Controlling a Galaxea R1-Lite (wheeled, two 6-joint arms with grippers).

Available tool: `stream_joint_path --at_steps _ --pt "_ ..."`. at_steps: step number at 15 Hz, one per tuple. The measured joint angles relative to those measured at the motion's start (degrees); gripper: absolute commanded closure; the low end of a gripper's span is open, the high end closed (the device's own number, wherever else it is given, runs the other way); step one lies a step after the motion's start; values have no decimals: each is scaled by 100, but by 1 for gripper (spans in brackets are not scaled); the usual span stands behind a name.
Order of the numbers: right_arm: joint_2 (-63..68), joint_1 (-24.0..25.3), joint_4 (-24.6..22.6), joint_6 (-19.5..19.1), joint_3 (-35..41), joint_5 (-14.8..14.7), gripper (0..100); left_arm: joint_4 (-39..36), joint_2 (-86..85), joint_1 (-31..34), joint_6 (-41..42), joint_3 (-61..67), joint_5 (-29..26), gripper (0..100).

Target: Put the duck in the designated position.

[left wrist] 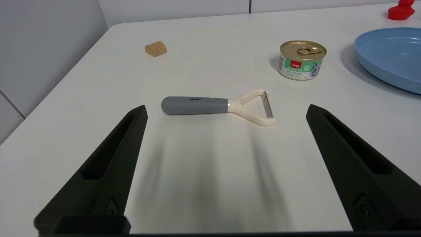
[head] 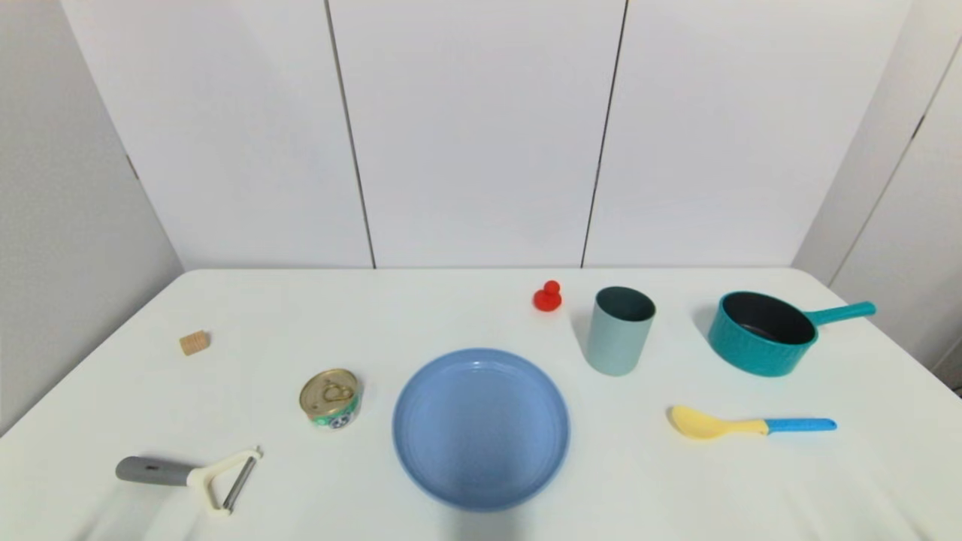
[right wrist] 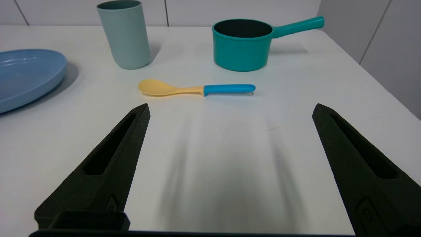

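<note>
duck (head: 548, 297) upright beside cup (head: 620, 330), behind plate (head: 481, 428); left gripper (left wrist: 227, 110), right gripper (right wrist: 230, 108) spread wide.

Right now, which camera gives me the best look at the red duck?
The head view: the duck shows whole, standing far back on the table beside the cup. The left wrist view catches it only at the picture's corner, cut off. The right wrist view does not show it.
</note>
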Motion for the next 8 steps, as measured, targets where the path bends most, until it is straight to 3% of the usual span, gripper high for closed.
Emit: stream_joint_path --at_steps 8 --pt "0 4 -2 11 0 -6 0 15 7 0 0 0 2 0"
